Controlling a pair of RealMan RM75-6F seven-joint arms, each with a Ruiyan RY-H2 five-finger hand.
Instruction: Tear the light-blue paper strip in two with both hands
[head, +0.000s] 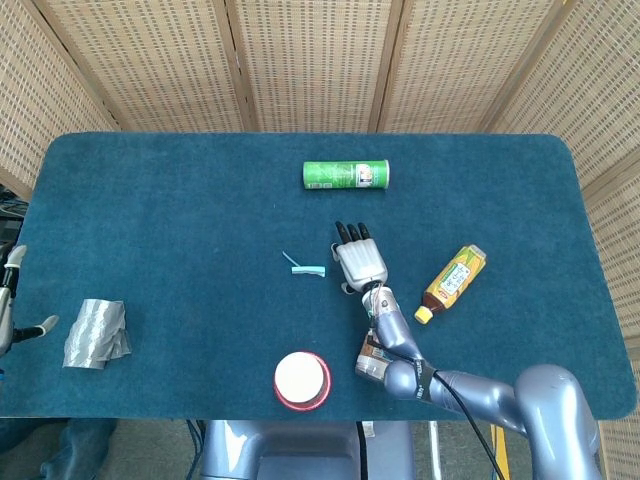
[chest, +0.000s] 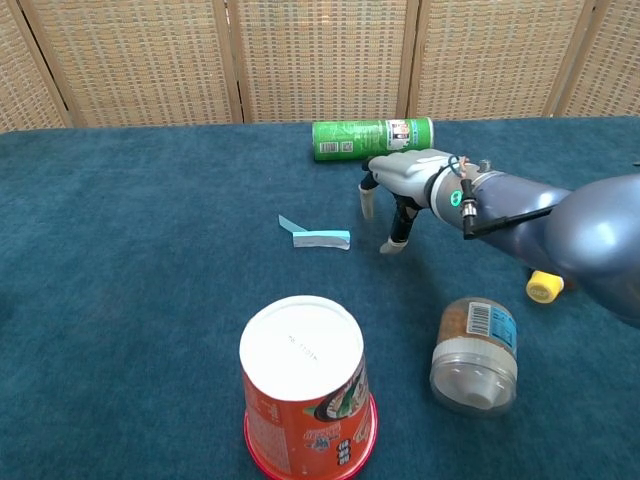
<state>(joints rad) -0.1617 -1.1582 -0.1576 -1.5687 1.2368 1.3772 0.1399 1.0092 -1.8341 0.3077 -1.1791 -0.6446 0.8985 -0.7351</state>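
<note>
Right hand (head: 360, 259) hovered just beside the light-blue paper strip (head: 308, 270), palm down, fingers apart and pointing toward the far edge, with nothing in its hold. From that hand the strip lay toward the robot's left, near the middle of the blue table (head: 150, 200). Its long axis ran roughly left to right across the table, and one thin end bent off toward the far left; in the chest view the strip (chest: 318, 236) sat flat on the cloth, apart from the hand's (chest: 395, 180) downward-hanging fingertips.

Left hand (head: 12, 310) showed only at the near left edge of the table, well apart from the strip, close to a crumpled grey foil piece (head: 95, 334). It seemed to hold nothing, though too little of it showed to be sure. So the right hand was much the nearer, and I judged it would take the strip's near end first.

Farther out lay a green can (head: 346, 175) on its side, a yellow bottle (head: 454, 282) with a yellow cap, a small clear jar (chest: 475, 354) bearing a barcode label, and a red cup (chest: 305, 388) with a white lid. No lettering could be read.
</note>
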